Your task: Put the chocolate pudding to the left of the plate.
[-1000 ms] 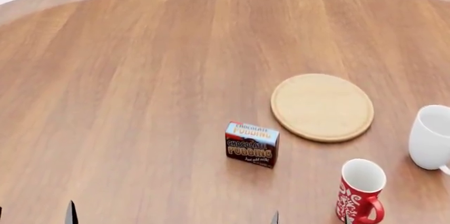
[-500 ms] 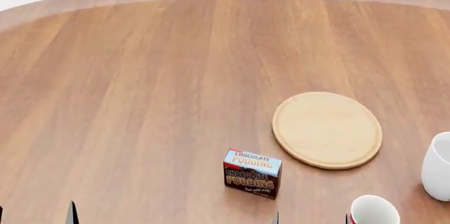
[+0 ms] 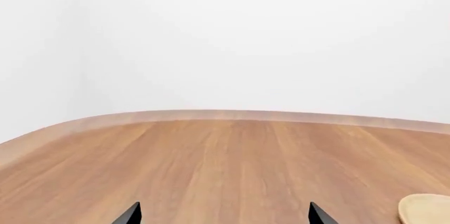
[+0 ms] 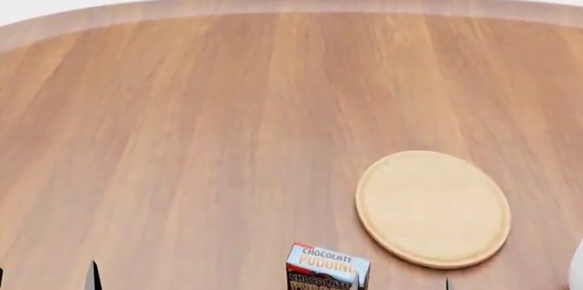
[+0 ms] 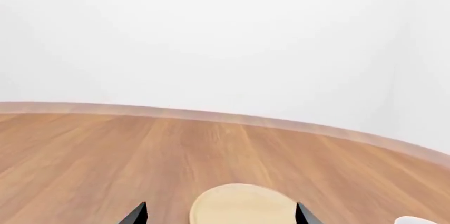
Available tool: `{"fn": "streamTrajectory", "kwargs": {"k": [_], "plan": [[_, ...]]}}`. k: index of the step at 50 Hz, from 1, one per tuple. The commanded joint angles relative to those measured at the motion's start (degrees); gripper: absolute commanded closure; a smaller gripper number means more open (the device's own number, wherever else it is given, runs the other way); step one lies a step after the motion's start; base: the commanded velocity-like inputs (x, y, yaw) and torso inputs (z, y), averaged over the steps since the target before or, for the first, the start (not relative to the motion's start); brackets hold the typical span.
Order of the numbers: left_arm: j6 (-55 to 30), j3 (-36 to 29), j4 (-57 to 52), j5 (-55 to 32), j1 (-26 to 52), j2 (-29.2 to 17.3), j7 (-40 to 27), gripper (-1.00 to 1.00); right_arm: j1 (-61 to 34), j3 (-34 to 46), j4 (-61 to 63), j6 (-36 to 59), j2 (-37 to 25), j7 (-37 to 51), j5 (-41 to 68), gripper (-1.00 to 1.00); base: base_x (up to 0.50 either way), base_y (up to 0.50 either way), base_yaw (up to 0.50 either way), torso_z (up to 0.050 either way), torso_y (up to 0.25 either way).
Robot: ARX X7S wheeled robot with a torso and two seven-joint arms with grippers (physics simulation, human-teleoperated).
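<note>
My left pincer (image 3: 221, 216) shows only as two dark fingertips at the bottom edge of its wrist view, set well apart with bare wood between them, so it stands wide open and holds nothing. My right pincer (image 5: 221, 214) is the same in its own wrist view: two dark tips at the lower edge, spread, empty, with the plate (image 5: 243, 204) low in the frame between them, farther off on the worktop (image 4: 228, 112). In the head view only slivers of the tips show along the bottom edge. What has changed is my view: over the last second the worktop's far rim has slid down from the top of the head frame, and everything on it has slid down too. The chocolate pudding (image 4: 327, 266) is now cut off at the bottom centre, only its blue top and a strip of lettering showing, while the plate (image 4: 433, 208) sits at lower right, just beside it and apart. The red mug has dropped out of frame, and only a white sliver remains at the lower right edge. I judge nothing on the worktop has moved; the carton sits ungrasped, below and left of the plate, so the reach is yet to begin.
</note>
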State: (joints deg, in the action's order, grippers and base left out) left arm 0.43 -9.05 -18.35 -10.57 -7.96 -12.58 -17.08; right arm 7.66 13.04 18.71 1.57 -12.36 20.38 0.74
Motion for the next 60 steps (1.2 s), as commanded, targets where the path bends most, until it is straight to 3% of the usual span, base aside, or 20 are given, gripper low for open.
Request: {"fn": "streamTrajectory", "kwargs": {"k": [1,60], "plan": [[0.2,-0.4,-0.1,-0.1,-0.1,-0.3,-0.3,-1.0,0.0,0.4,-0.1,0.0,-0.3,0.4,-0.1,-1.0,0.28,0.0,0.0,0.0,0.0],[0.8,-2.3,0.7,-1.5,0.4,-2.1,-1.8,-1.0,-1.0,2.2,-0.4,0.6,-1.6,3.5,-0.4,-1.0,0.27,0.0,0.0,0.0,0.0]]}}
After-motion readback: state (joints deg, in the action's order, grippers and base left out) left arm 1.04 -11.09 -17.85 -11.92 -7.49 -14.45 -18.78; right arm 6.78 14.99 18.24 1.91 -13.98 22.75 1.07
